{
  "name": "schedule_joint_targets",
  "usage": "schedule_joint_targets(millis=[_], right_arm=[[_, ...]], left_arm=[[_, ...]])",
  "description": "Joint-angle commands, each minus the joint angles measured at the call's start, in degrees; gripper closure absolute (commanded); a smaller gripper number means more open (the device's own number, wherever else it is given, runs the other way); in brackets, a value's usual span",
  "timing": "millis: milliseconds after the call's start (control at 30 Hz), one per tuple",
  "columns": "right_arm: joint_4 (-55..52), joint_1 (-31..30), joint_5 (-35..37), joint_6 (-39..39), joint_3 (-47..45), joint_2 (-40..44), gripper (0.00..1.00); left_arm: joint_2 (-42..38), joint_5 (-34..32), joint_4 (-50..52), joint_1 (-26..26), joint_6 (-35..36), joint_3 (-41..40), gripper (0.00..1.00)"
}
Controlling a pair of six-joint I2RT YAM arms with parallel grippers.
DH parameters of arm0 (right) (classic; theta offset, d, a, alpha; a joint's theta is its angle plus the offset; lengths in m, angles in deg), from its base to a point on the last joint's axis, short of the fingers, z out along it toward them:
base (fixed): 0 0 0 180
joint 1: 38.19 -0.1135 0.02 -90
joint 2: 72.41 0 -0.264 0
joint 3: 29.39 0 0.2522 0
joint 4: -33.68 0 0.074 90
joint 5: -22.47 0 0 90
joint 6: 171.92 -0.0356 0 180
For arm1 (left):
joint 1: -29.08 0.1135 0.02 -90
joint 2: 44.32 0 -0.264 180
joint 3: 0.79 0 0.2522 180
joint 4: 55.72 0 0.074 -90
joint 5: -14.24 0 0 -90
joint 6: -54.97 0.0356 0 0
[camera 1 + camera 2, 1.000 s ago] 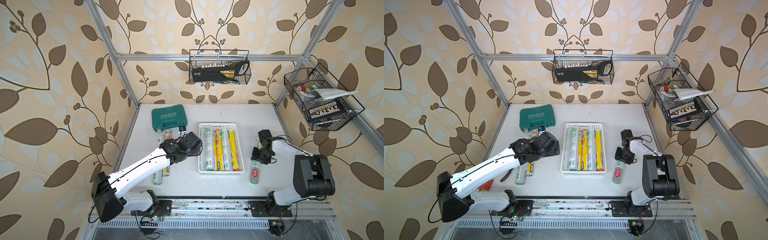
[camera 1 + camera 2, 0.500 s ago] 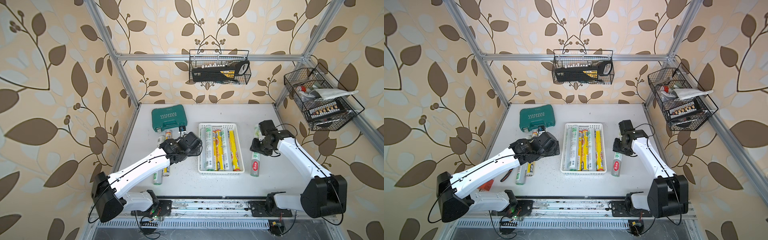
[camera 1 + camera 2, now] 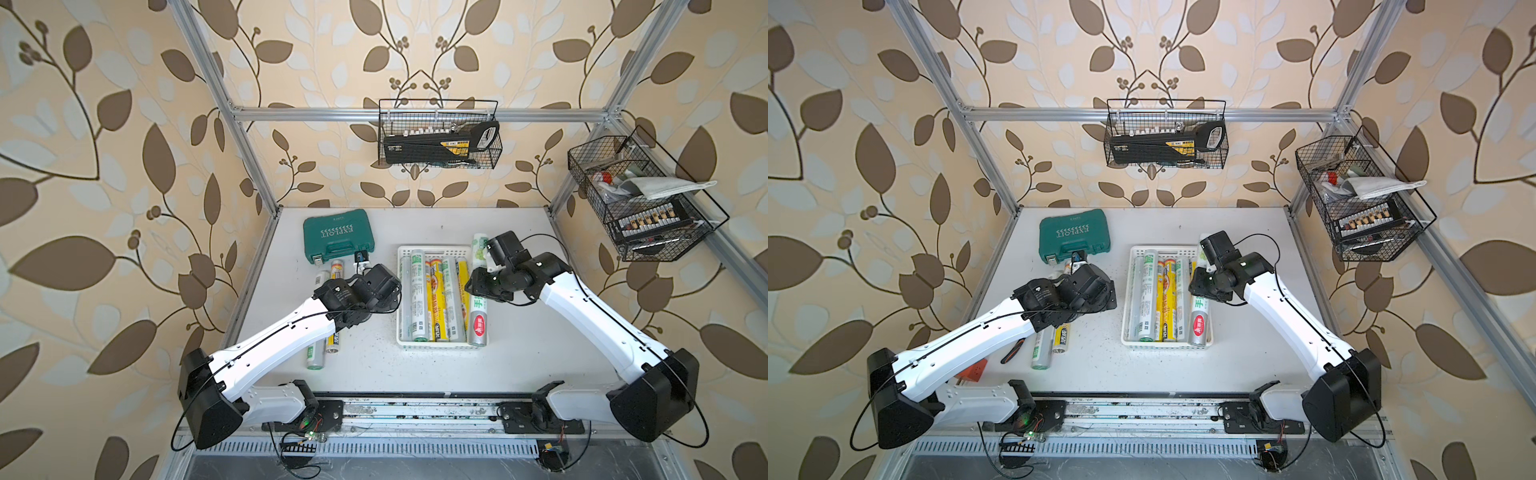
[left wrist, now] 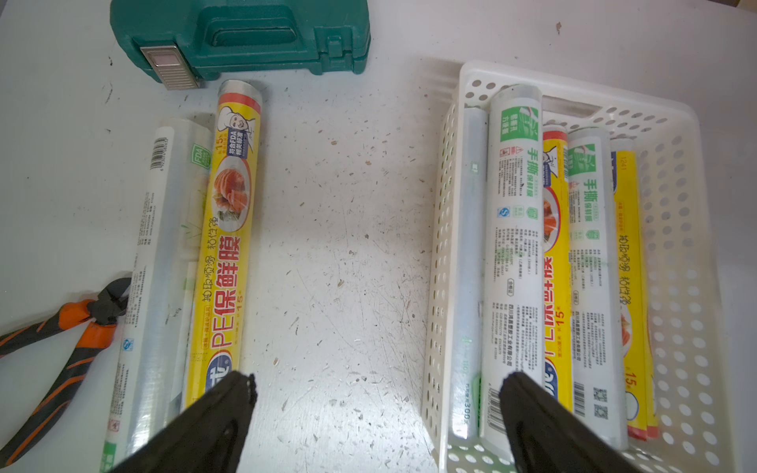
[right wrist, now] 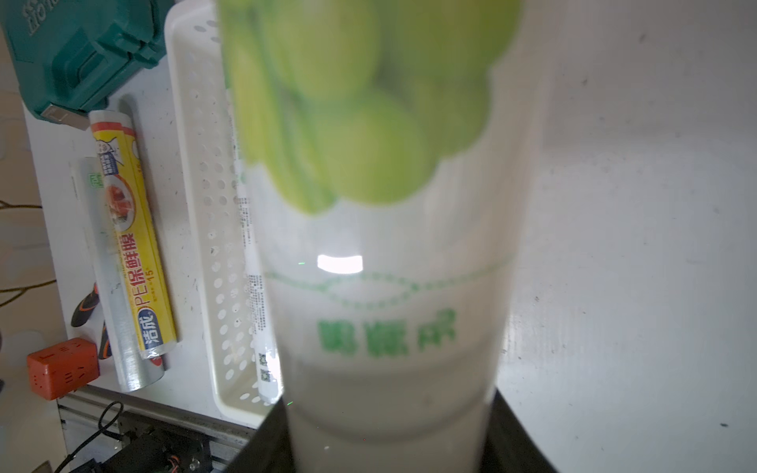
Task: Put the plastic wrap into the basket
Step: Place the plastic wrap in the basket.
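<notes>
Six rolls (image 3: 432, 299) lie side by side, lengthwise, in the basket (image 3: 436, 250): three yellow, two white with green print and one silver. I have a seventh roll (image 3: 478, 324) in the right tool (image 3: 480, 289), whose fingers are closed partway around its middle. Its white label shows green grapes, and it is blurred in the right wrist view (image 5: 389, 307). In both top views it hangs along the basket's right side, parallel to those inside, with its near end over the near right corner. I cannot tell whether it touches the rim.

My left tool (image 4: 377, 381) is spread wide with nothing between its fingers (image 4: 229, 401). It hovers over bare desk (image 3: 415, 365), between the basket and two loose rolls. Those two, a yellow roll (image 4: 229, 245) and a silver roll (image 4: 159, 266), lie touching each other on the desk, left of the basket. Their far ends are near a teal case (image 3: 337, 235). Pliers (image 4: 61, 327) with orange and black handles lie just beside the silver roll. An orange block (image 5: 61, 366) sits near the desk's front edge.
</notes>
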Motion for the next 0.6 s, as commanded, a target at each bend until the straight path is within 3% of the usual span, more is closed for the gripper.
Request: schedule_joint_targets(millis=[0, 567], right_arm=[[5.4, -2.6, -0.7, -3.7, 3.2, -2.2, 0.69], [9.2, -7.6, 0.5, -3.8, 8.4, -16.1, 0.69]], left_arm=[[-2.1, -2.2, 0.9, -0.2, -0.2, -0.4, 0.01], [-4.3, -3.9, 1.4, -0.2, -0.4, -1.9, 0.01]])
